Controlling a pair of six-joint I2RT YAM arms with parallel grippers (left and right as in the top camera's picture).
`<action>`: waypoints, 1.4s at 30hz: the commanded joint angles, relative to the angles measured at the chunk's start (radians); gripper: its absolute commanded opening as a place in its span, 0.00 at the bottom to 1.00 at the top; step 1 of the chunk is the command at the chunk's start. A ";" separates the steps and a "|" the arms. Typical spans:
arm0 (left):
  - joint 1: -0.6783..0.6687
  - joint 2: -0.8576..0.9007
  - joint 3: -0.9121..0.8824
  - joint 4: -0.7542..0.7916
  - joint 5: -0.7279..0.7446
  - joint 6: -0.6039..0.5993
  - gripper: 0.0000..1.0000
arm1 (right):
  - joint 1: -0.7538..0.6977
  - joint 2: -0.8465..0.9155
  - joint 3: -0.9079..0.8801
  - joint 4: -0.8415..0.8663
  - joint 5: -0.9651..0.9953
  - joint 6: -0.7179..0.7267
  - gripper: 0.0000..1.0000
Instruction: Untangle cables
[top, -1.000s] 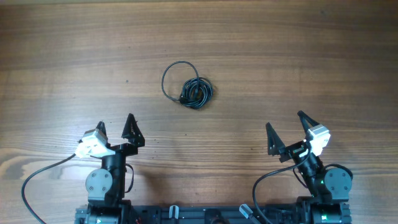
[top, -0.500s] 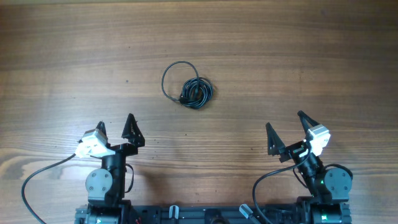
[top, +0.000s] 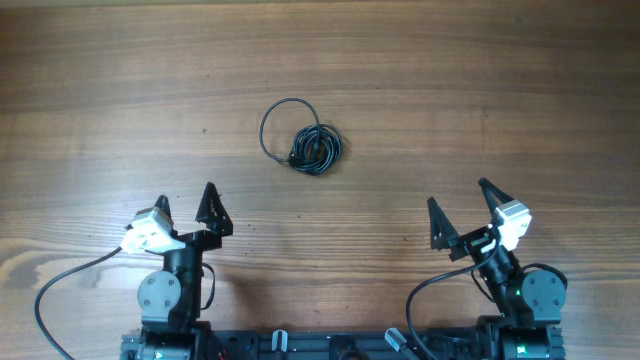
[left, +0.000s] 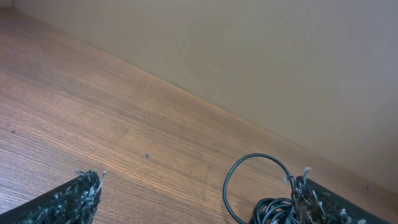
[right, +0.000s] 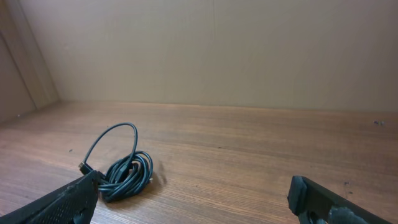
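Observation:
The cables (top: 312, 146) lie on the wooden table as a tight black knotted coil with one loose loop rising to its upper left. The coil also shows in the left wrist view (left: 267, 208) and in the right wrist view (right: 124, 171). My left gripper (top: 185, 205) is open and empty near the table's front edge, well below and left of the coil. My right gripper (top: 460, 203) is open and empty, below and right of the coil. Neither gripper touches the cables.
The wooden table (top: 480, 90) spreads around the coil. A plain beige wall (right: 217, 50) stands behind the table's far edge. The arms' own thick black wires (top: 60, 290) loop near the front edge.

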 joint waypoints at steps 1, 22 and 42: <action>0.001 0.003 0.000 -0.007 0.009 -0.007 1.00 | 0.006 -0.011 -0.001 0.005 0.021 -0.022 1.00; 0.001 0.058 0.065 -0.026 0.131 0.100 1.00 | 0.006 0.055 0.039 0.011 -0.038 -0.094 1.00; 0.001 0.799 0.735 -0.281 0.151 0.100 1.00 | 0.006 0.471 0.348 0.009 -0.142 -0.100 1.00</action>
